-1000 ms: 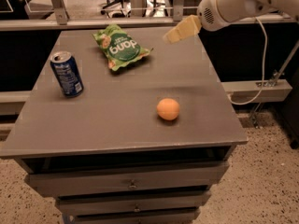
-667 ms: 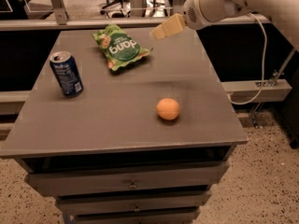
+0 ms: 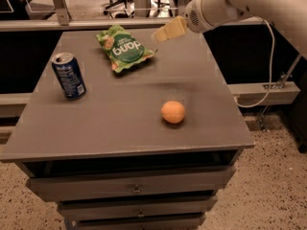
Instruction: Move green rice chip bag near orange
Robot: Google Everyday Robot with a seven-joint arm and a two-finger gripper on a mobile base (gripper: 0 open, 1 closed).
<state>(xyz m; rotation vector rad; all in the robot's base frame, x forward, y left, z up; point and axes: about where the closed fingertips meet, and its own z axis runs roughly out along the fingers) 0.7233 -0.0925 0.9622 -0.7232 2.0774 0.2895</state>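
Observation:
The green rice chip bag [image 3: 123, 48] lies flat on the far left-centre of the grey table [image 3: 120, 123]. The orange [image 3: 173, 112] sits on the table's right-centre, well in front of the bag. My gripper [image 3: 162, 34] hangs above the table's far edge, just right of the bag and clear of it, on a white arm [image 3: 230, 4] coming in from the upper right. It holds nothing that I can see.
A blue soda can [image 3: 69, 75] stands upright at the table's left side. The table has drawers [image 3: 136, 188] below its front edge. A white cable [image 3: 268, 66] hangs at the right. Chairs and metal frames stand behind the table.
My gripper has moved left along the far edge, from the table's back right corner to just right of the bag. The bag, orange and can have not moved.

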